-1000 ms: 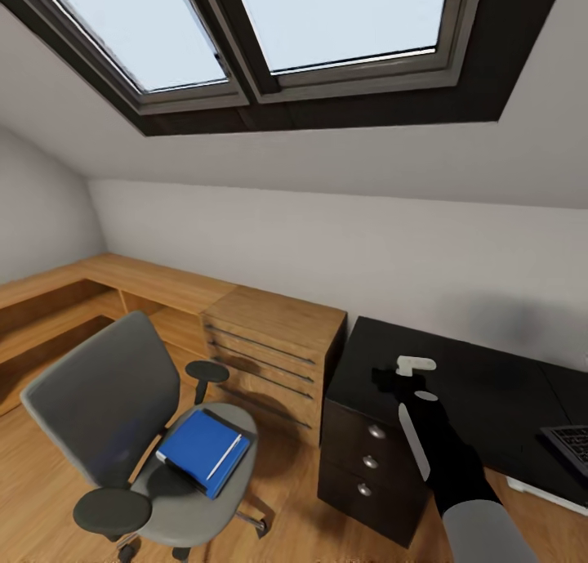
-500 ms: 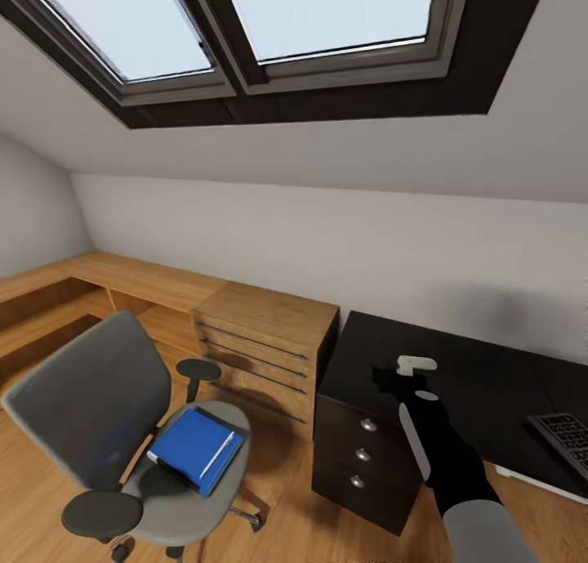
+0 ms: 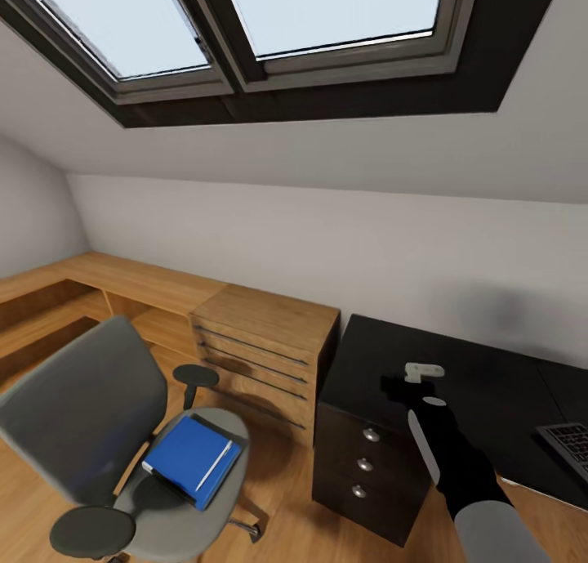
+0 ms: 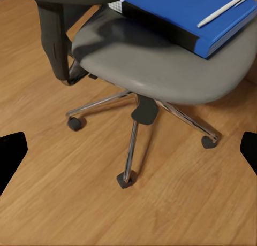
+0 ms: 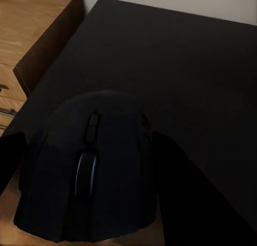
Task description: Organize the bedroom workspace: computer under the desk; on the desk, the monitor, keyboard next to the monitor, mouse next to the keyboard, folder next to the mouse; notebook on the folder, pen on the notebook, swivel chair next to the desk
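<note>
in the head view, a blue rectangular folder [image 3: 193,459] with a white pen [image 3: 214,464] on it is lying on the seat of a grey swivel chair [image 3: 98,416], standing on the wooden floor beside a wooden drawer unit [image 3: 265,346]. the right gripper [image 3: 402,389] is being held over the black table [image 3: 474,383]; a black keyboard [image 3: 570,447] is lying at its right edge.

in the left wrist view, the left gripper [image 4: 128,155] is being held open above the chair's base.

in the right wrist view, a black computer mouse [image 5: 93,166] is being gripped over the table.
</note>
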Robot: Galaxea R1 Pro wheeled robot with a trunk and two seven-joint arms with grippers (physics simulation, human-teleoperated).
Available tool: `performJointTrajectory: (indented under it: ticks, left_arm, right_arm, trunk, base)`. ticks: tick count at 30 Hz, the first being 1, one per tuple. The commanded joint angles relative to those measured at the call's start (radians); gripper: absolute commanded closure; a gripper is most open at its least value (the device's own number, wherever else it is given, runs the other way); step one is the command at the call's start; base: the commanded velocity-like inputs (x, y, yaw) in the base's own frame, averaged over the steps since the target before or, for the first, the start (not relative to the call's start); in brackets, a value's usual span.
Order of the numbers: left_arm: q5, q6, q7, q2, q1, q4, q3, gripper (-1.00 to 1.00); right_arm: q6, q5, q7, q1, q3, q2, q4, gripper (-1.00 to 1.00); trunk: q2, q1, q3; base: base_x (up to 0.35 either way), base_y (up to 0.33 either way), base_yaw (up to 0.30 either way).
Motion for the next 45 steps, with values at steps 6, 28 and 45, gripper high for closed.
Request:
performJointTrajectory:
  ticks: [6, 28, 45]
  left_arm:
    - [-0.01, -0.003, 0.007, 0.0, 0.003, 0.0, 0.003, -1.0]
    - [-0.01, -0.003, 0.007, -0.003, 0.004, 0.0, 0.003, -1.0]
    - [-0.01, -0.003, 0.008, -0.003, 0.004, 0.0, 0.003, -1.0]
  right_arm:
    - [0.005, -0.004, -0.003, -0.001, 0.029, -0.001, 0.013, 1.0]
    - [-0.523, 0.06, 0.062, -0.002, 0.066, 0.005, 0.302, 1.0]
    - [-0.529, 0.061, 0.062, -0.002, 0.066, 0.005, 0.298, 1.0]
  trunk:
    - [-0.002, 0.001, -0.002]
    - [-0.002, 0.001, -0.002]
    - [-0.002, 0.001, -0.002]
  base:
    - [0.157, 0.0, 0.0]
    - [0.011, 0.0, 0.0]
    - [0.147, 0.0, 0.0]
